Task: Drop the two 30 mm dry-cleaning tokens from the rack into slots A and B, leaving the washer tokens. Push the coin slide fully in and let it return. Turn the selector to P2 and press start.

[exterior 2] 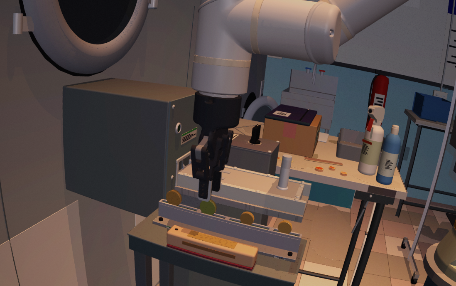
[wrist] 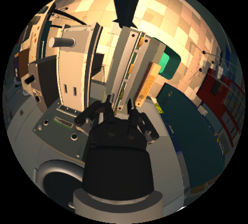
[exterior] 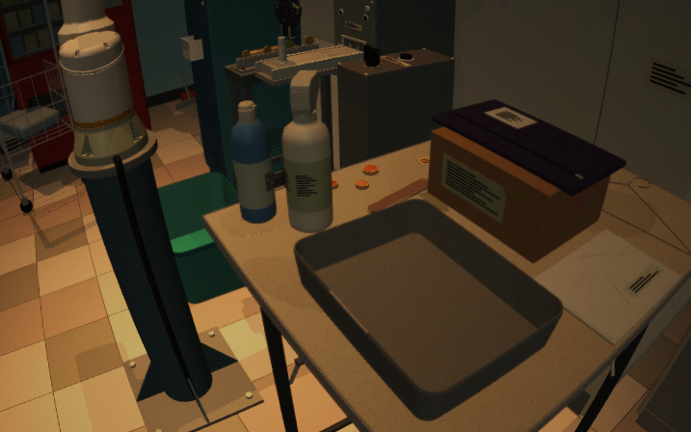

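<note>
Several round tokens stand on edge in the grey rack [exterior 2: 228, 222], which lies just in front of the coin slide block [exterior 2: 240, 188] with its upright handle post [exterior 2: 286, 167]. My gripper [exterior 2: 206, 197] hangs straight down over the greenish token [exterior 2: 208, 207], second from the left, with its fingers open and empty. Brown tokens stand at the left end [exterior 2: 174, 197], in the middle [exterior 2: 247, 217] and at the right end [exterior 2: 285, 226]. Two narrow slots [wrist: 70, 89] show in the block's top. The selector knob [exterior 2: 255, 134] sits on the dark box behind.
A beige case [exterior 2: 212, 246] lies along the stand's front edge, right before the rack. The grey machine cabinet [exterior 2: 123, 142] rises on the left. A side table holds a cardboard box [exterior 2: 292, 130], a grey tray [exterior: 423, 300], two bottles [exterior 2: 379, 151] and small orange discs [exterior 2: 331, 169].
</note>
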You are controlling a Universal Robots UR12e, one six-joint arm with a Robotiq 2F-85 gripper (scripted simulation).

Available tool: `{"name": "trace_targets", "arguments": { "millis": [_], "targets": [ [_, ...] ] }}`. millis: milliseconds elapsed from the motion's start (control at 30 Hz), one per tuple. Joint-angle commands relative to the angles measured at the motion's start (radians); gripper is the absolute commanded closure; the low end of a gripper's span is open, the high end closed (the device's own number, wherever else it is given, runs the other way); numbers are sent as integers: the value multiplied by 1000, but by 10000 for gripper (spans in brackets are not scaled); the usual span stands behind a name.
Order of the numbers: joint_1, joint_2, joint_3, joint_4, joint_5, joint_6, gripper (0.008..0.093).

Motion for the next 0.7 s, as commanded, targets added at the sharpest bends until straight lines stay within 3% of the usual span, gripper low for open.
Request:
{"name": "trace_targets", "arguments": {
  "millis": [0,667],
  "targets": [
    [0,1,0,-2,0,0,534],
    [0,34,19,-53,0,0,534]
  ]
}}
